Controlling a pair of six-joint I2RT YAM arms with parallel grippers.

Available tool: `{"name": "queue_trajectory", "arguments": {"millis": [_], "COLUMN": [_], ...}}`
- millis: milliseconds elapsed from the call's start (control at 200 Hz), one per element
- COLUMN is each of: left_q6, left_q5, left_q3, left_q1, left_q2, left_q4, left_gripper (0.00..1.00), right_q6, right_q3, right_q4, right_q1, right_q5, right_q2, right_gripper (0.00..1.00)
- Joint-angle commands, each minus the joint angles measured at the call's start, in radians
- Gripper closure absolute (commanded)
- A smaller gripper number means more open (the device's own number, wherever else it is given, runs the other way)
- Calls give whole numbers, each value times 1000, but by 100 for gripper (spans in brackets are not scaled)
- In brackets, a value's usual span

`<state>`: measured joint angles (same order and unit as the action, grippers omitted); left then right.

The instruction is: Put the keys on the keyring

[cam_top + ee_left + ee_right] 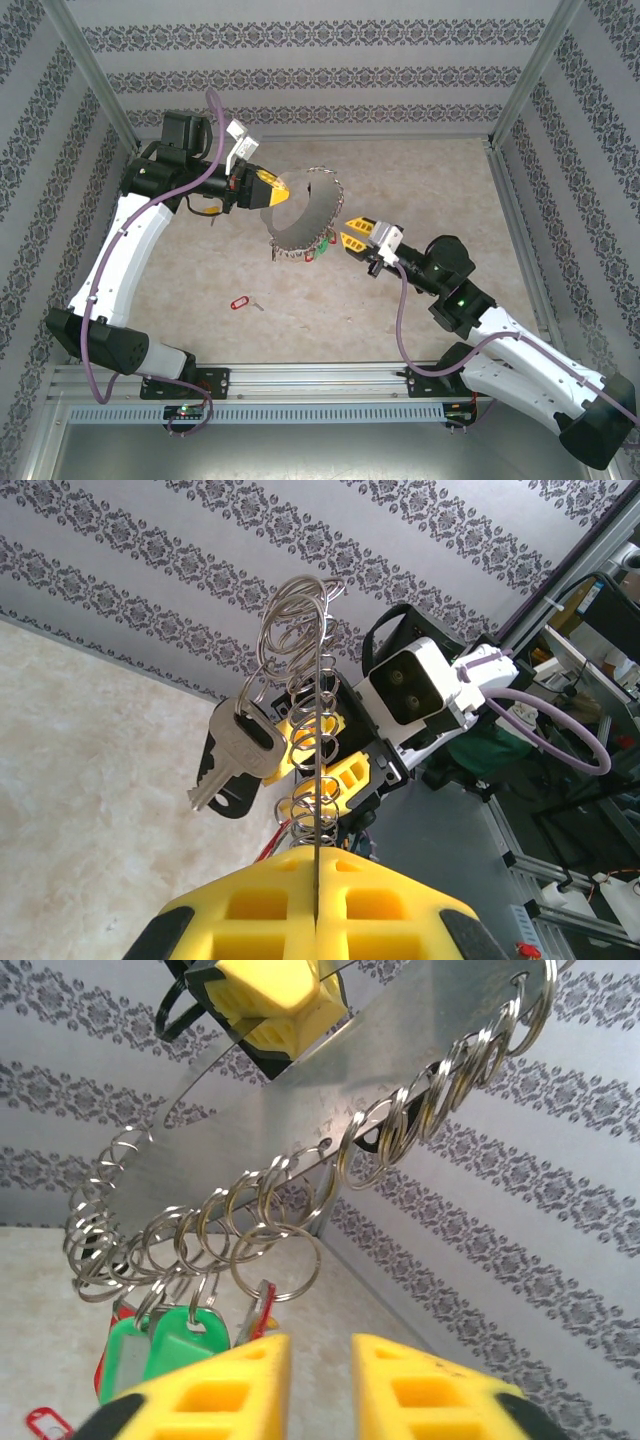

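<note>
Hanging from the low end of the keyring (300, 215) are several keys (180, 1345) with green and red tags, and the left jaws clamp the ring edge-on above the tabletop (420, 170). The right jaws hover just beside that bunch, narrowly parted and empty. One red-tagged key (240, 302) and one yellow-tagged key lie loose on the tabletop, so I'd say that two remain.

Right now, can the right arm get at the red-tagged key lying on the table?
Probably yes. The red-tagged key lies alone on open table, nothing over it; the right claw is open and empty beside the metal band.
</note>
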<state>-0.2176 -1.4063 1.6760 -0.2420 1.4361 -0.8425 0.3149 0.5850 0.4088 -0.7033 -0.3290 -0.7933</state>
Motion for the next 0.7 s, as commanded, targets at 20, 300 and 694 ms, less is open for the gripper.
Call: {"name": "queue_trajectory", "arguments": {"millis": [20, 300, 694], "left_q6": [-34, -45, -48], "left_q5": [-37, -23, -22], "left_q3": [35, 32, 21], "left_q1": [-8, -7, -7], "left_q2": [-14, -16, -23], "left_q4": [-16, -24, -24], "left_gripper": [100, 100, 100], "right_q6": [-16, 3, 1], "right_q3": [43, 41, 89], "right_q4": [31, 53, 90], "right_q1": [-22, -64, -76], "right_q5": [-58, -58, -24], "right_q2": [-29, -32, -92], "right_gripper": [87, 81, 87]}}
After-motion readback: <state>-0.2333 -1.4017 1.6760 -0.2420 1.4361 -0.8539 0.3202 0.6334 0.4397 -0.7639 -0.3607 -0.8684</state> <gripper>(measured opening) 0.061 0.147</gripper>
